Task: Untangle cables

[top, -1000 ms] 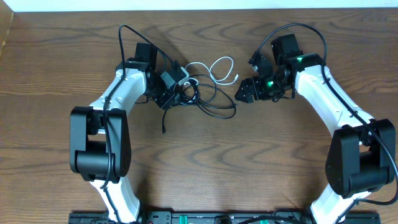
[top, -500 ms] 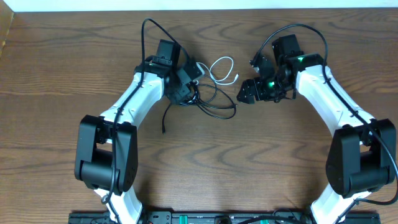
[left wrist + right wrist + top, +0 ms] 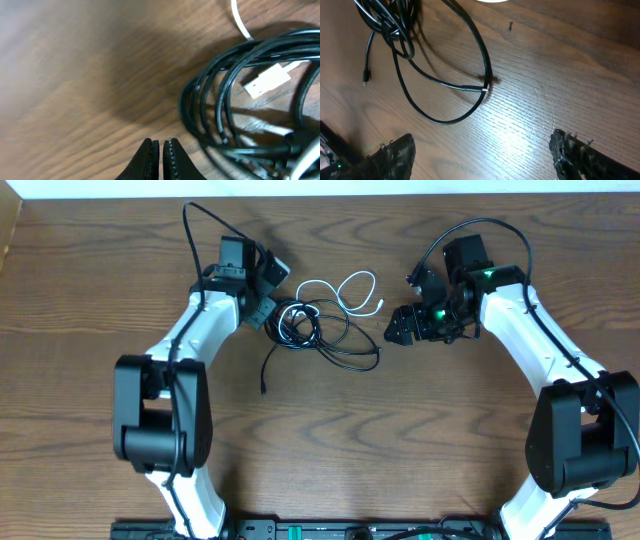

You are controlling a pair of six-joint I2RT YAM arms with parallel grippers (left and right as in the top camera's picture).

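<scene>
The cables lie tangled mid-table: black cables [image 3: 318, 330] coiled together, with a white cable [image 3: 352, 288] looping off toward the back. My left gripper [image 3: 270, 312] sits at the coil's left edge. In the left wrist view its jaws [image 3: 161, 150] are shut with nothing between them, and the black coil [image 3: 225, 100] and a white plug [image 3: 267, 80] lie just to their right. My right gripper [image 3: 392, 332] hovers to the right of the tangle. It stands wide open [image 3: 482, 155] over bare wood, with a black loop [image 3: 445, 85] ahead of it.
One black cable's tail runs toward me and ends in a small plug [image 3: 263, 390]. The brown wooden table [image 3: 330, 450] spreads all around. Thicker black wires [image 3: 195, 230] arc over both arms. A pale strip runs along the table's far edge [image 3: 300, 188].
My left arm has drawn back to the left from above the coil. Its jaws have closed on nothing. The right gripper has barely moved.
</scene>
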